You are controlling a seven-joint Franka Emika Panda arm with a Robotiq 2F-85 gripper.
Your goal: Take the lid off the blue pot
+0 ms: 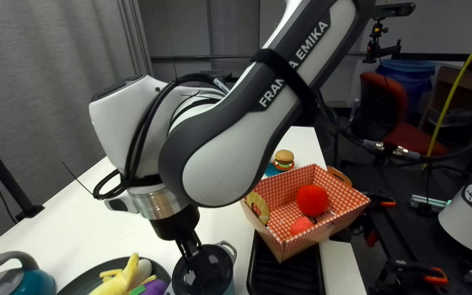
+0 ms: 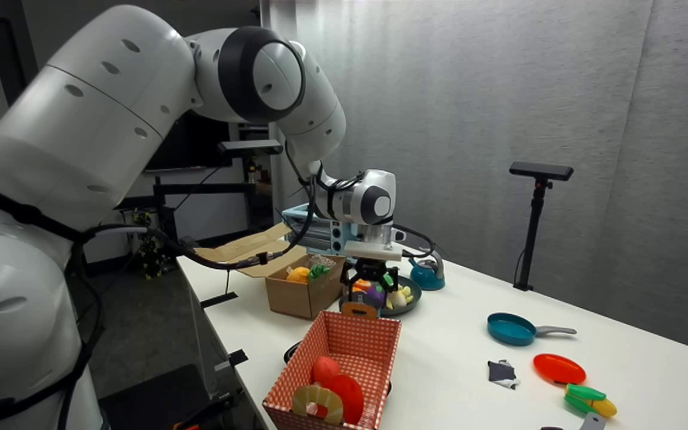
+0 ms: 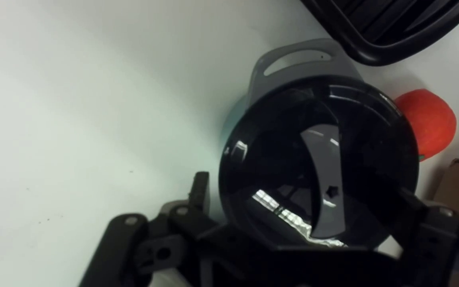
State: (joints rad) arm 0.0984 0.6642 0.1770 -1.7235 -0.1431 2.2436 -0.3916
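The lid is a glossy dark disc with a grey bar handle across its middle in the wrist view [image 3: 269,159]. It sits on the blue pot, whose light blue side [image 3: 233,117] and grey side handle show past the rim. In an exterior view the lid [image 1: 223,262] and pot [image 1: 230,287] stand at the lower middle, partly behind my fingers. My gripper [image 3: 299,193] is open, with its fingers apart over opposite sides of the lid and the bar handle between them. The gripper shows above the pot in both exterior views [image 1: 201,264] [image 2: 371,289]. In an exterior view the basket largely hides the pot.
A black ridged tray [image 3: 367,52] lies close to the pot's side handle. A red round toy [image 3: 426,121] is beside the lid. A red-checked basket [image 1: 285,188], a pan [image 1: 81,276] of toy food, a kettle [image 1: 35,282] and a cardboard box [image 2: 289,298] stand nearby.
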